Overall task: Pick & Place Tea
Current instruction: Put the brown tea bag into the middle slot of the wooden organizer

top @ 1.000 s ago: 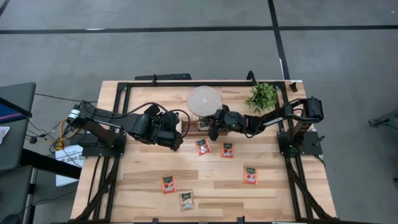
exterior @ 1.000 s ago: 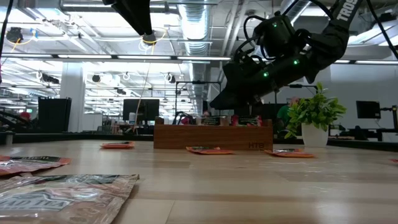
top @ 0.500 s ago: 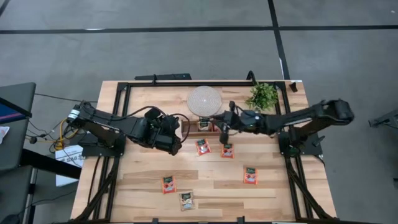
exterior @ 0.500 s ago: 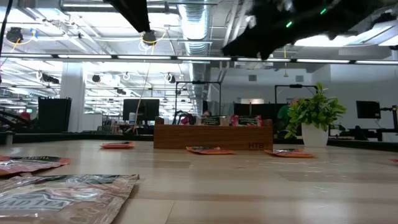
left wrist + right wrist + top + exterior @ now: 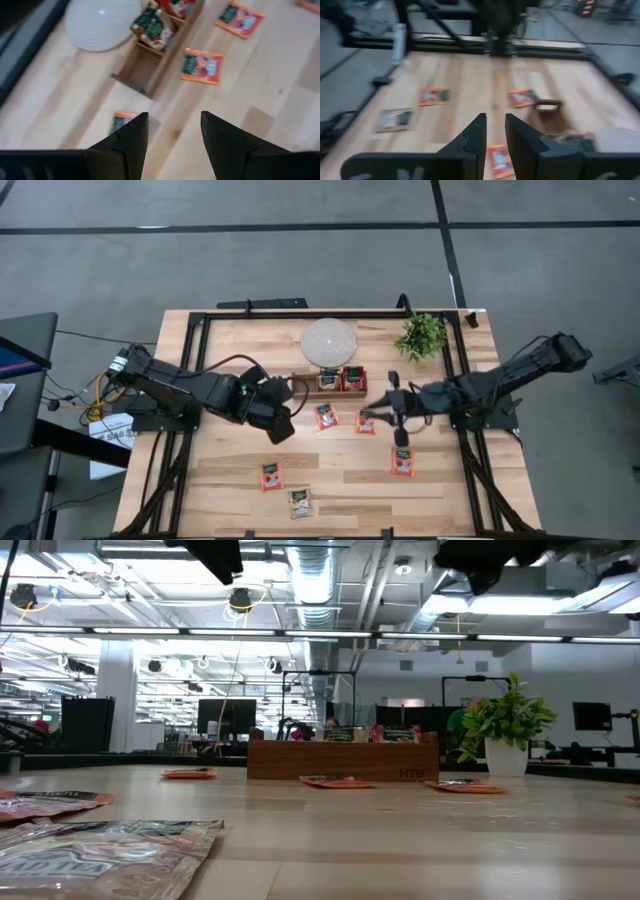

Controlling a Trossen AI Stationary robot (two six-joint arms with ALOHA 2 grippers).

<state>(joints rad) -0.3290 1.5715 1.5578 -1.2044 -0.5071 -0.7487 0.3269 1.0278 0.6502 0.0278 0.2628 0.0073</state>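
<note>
Relocated since the earlier frame: right gripper [image 5: 385, 405], drawn back from the wooden tray [image 5: 300, 385] toward the table's right side, now above a red-orange sachet [image 5: 366, 421]; fingers [image 5: 476, 136] narrowly parted, nothing between them. Left gripper [image 5: 280, 427]: shifted slightly toward the table's front, jaws partly open, empty. Tea: several sachets in the tray compartments [image 5: 340, 378]; six loose on the table [image 5: 230, 470], including a pale tan one [image 5: 300, 501] near the front edge. White disc [image 5: 329, 342] behind the tray; plant [image 5: 422, 334] beside it
</note>
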